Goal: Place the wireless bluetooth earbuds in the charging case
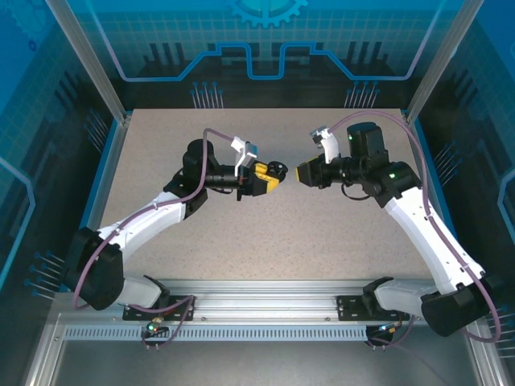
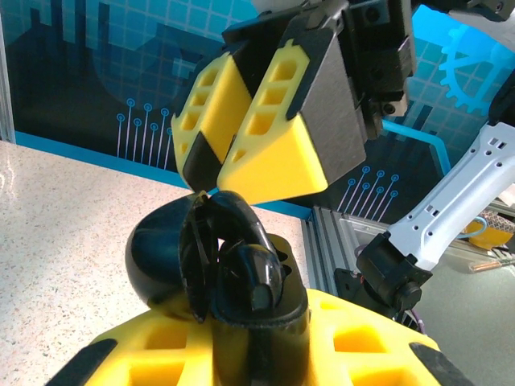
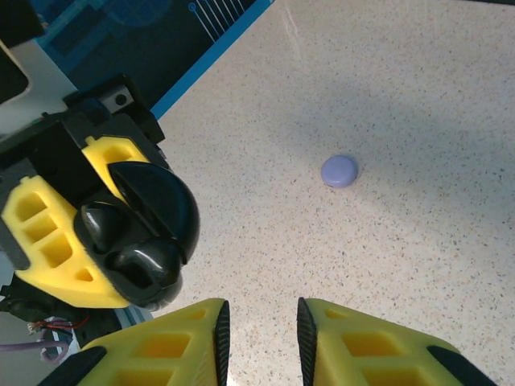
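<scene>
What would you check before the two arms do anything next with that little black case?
1. The charging case clamped in the left fingers: ok.
2. Case lid open: ok.
3. Earbud in the right fingers: not ok, their gap shows bare table.
4. Earbuds seated in the case: cannot tell, everything inside is glossy black.
5. Lilac disc on the table out of the way: ok.

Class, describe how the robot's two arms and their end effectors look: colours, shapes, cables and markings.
Both the left arm and right arm have white links joined by black joint housings, with a lilac cable running along each. Small green lights glow on the right one. The left end effector and right end effector carry yellow wedge-shaped fingers with rectangular cut-outs and black edging.
</scene>
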